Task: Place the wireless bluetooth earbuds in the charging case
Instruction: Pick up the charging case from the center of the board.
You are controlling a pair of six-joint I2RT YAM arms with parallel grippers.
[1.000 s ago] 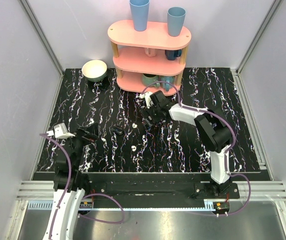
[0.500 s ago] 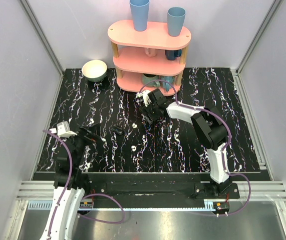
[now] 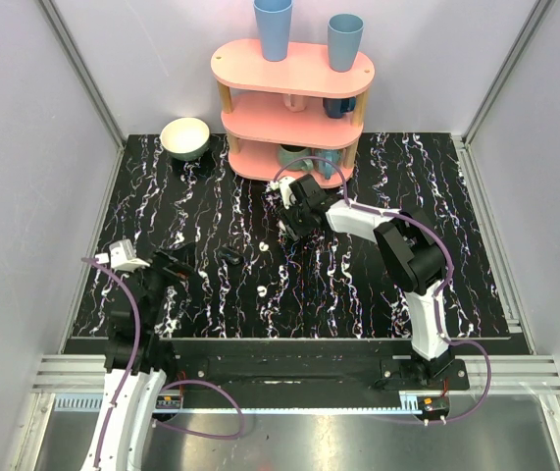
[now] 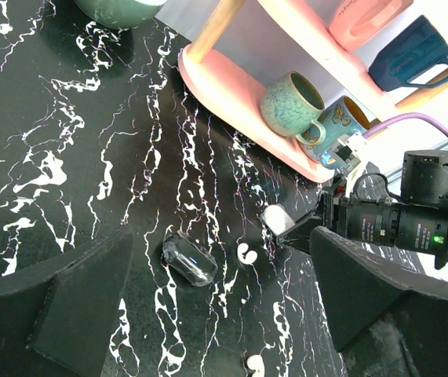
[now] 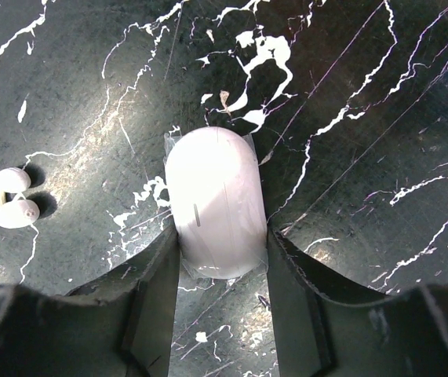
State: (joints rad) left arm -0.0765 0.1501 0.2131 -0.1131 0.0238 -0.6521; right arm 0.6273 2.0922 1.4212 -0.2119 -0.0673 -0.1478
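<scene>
The white charging case (image 5: pixel 214 204) lies closed on the black marbled table, and my right gripper (image 5: pixel 222 245) is shut on it, one finger pressed to each side. In the left wrist view the case (image 4: pixel 278 220) shows at that gripper's tip. One white earbud (image 5: pixel 10 201) lies just left of the case. In the top view two earbuds (image 3: pixel 262 247) (image 3: pixel 262 290) lie on the table between the arms; they also show in the left wrist view (image 4: pixel 246 253) (image 4: pixel 254 365). My left gripper (image 4: pixel 222 239) is open and empty, hovering short of them.
A small dark clear capsule (image 4: pixel 190 259) lies next to the farther earbud. A pink three-tier shelf (image 3: pixel 292 108) with blue cups and mugs stands at the back, just behind the right gripper (image 3: pixel 289 224). A pale bowl (image 3: pixel 184 137) sits at the back left.
The right arm has shifted a little to the left and settled over the case. The left arm has barely moved. The earbuds have not moved.
</scene>
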